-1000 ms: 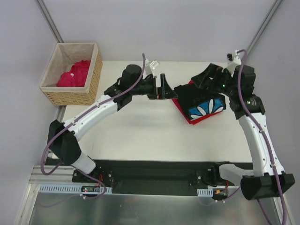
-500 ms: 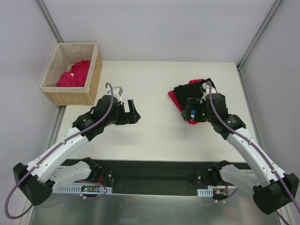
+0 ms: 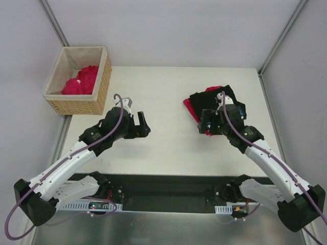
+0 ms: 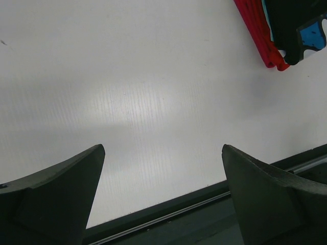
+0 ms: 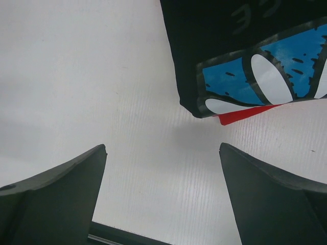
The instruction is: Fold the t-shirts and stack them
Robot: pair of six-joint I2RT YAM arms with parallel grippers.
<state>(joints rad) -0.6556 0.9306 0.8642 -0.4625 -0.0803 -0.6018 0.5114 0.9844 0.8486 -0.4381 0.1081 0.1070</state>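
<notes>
A folded black t-shirt with a blue-and-white flower print lies on a folded red t-shirt at the table's right middle. The right wrist view shows the black t-shirt's printed corner and a red t-shirt's tip under it. My right gripper hovers open just off the stack's near-left corner, holding nothing. My left gripper is open and empty over bare table, left of the stack. In its view the red t-shirt and black t-shirt sit top right. A crimson-pink t-shirt lies crumpled in the basket.
A woven wicker basket with beige lining stands at the far left corner of the white table. A black rail runs along the near table edge below both grippers.
Both arms have drawn back from the folded stack toward the near edge, jaws open throughout. In the last half second they shifted only slightly.
</notes>
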